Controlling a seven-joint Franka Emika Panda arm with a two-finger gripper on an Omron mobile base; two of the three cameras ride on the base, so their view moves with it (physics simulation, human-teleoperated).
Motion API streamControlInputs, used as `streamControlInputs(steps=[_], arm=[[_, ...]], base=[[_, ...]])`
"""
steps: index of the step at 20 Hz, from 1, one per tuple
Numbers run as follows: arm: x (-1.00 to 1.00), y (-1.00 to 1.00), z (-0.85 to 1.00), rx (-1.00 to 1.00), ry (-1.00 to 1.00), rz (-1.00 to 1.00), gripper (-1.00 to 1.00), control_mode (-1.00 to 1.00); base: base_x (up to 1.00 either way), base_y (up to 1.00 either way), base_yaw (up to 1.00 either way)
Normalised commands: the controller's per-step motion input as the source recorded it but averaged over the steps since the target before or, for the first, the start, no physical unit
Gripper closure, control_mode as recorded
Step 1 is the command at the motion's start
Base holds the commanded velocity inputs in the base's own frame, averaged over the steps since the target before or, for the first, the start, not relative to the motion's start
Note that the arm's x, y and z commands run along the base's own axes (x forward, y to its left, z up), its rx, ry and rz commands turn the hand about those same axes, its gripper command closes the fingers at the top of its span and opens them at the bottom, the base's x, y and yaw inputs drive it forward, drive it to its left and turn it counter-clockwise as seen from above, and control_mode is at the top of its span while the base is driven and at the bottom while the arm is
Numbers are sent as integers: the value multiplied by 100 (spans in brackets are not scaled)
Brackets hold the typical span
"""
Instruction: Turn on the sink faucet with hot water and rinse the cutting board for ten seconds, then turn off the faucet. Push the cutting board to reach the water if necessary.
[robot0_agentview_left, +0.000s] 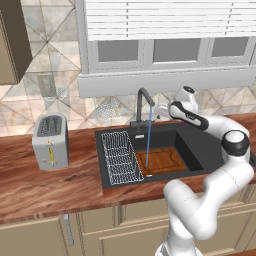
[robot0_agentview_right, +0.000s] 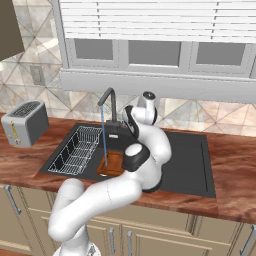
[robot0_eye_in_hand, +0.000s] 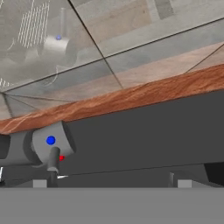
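While a thin pale blue stream of water (robot0_agentview_left: 148, 137) falls onto the reddish-brown wooden cutting board (robot0_agentview_left: 162, 161) in the matte black sink (robot0_agentview_left: 102, 160), wood-grain countertop (robot0_agentview_left: 45, 182) surrounds it. My gripper (robot0_eye_in_hand: 111, 183) stands wide open, holding nothing; my arm hides part of the board.

The arm (robot0_agentview_left: 210, 200) at the lower right of the left base view is glossy white, built of rounded tubular segments joined by dark grey-black rings.
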Motion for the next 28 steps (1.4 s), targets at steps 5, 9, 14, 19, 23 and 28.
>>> streamControlInputs(steps=[5, 9, 14, 19, 23, 28], arm=[[0, -9, -14, 0, 0, 0, -100, -100], [0, -1, -10, 0, 0, 0, -100, -100], [0, 0, -3, 0, 0, 0, -100, -100], [0, 5, -4, 0, 0, 0, -100, -100], [0, 5, -1, 0, 0, 0, -100, -100], [0, 1, 0, 0, 0, 0, -100, -100]], base=[[0, 0, 0], [0, 0, 0], [0, 0, 0], [0, 0, 0], [0, 0, 0], [0, 0, 0]])
